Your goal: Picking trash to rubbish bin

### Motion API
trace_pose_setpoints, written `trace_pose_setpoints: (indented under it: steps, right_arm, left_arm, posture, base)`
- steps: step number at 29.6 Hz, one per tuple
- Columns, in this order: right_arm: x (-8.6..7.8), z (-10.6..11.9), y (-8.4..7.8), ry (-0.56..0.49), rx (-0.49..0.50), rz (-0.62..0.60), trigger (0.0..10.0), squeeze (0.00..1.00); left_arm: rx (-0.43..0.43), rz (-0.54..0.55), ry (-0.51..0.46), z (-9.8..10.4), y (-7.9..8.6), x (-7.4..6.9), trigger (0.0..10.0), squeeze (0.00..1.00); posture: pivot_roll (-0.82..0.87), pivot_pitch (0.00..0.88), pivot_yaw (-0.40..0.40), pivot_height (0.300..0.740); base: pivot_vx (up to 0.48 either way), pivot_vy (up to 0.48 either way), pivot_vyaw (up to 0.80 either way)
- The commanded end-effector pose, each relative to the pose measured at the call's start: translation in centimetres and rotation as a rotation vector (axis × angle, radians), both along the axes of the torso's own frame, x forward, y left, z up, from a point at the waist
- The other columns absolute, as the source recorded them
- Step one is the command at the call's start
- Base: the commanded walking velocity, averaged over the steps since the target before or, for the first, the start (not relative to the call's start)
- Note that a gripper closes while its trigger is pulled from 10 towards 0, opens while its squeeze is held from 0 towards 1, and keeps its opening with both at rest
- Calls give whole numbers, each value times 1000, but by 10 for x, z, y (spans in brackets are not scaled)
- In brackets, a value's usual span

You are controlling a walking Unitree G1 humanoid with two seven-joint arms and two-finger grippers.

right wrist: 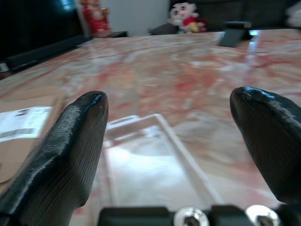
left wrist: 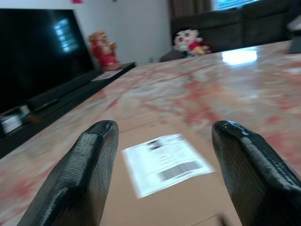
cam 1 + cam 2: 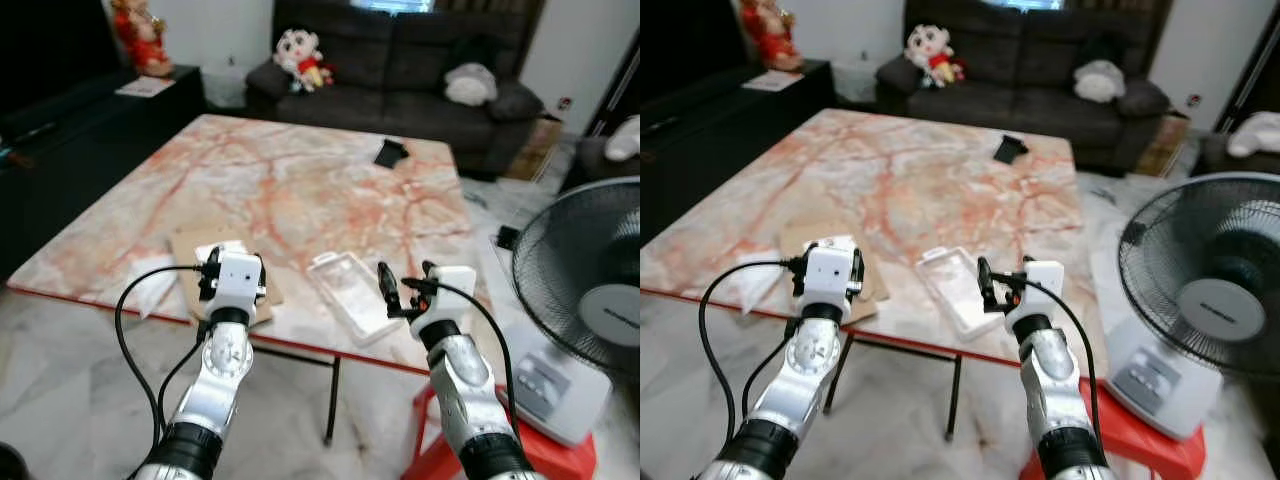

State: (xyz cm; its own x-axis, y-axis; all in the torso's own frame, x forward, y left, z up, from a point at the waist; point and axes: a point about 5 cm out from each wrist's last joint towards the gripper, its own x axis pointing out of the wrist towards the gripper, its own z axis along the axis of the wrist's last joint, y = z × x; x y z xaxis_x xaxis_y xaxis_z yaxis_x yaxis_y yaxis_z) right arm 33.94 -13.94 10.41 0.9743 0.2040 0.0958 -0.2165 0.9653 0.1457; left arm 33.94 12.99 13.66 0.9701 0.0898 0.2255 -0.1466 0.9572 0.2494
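Observation:
A flat brown cardboard piece (image 3: 190,250) with a white printed label (image 2: 167,162) lies near the front edge of the marble table (image 3: 300,180). My left gripper (image 3: 233,272) hovers open just over it, nothing between its fingers (image 2: 89,155). To its right lies a clear plastic packaging tray (image 3: 345,290), also near the front edge. My right gripper (image 3: 406,280) is open right beside and slightly above this tray (image 1: 150,160), holding nothing. A crumpled white wrapper (image 3: 150,290) rests at the table's front left edge.
A small black object (image 3: 391,153) sits at the table's far side. A standing fan (image 3: 585,290) and a red stool (image 3: 430,440) are close on my right. A dark sofa (image 3: 400,60) stands behind the table, a dark TV cabinet (image 3: 80,110) on the left.

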Motion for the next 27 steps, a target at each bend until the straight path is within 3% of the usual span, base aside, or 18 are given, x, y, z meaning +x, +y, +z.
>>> trace_pose_setpoints:
  steps: [1, 13, 27]
  right_arm:
    - [1, 0, 0, 7, -1, 0, 10000, 0]
    - [1, 0, -2, 18, 35, -12, 10000, 0]
    - [1, 0, -1, 16, 24, -8, 10000, 0]
  left_arm:
    - [10, 1, 11, -1, -2, 2, 10000, 0]
    - [9, 3, 10, 0, -2, 2, 10000, 0]
    - [5, -2, 1, 2, -1, 3, 10000, 0]
  posture:
    - [-86, 29, -69, 740]
    - [-87, 29, -68, 740]
    - [-85, 29, -69, 740]
  base:
    - [0, 0, 0]
    - [0, 0, 0]
    - [269, 0, 0]
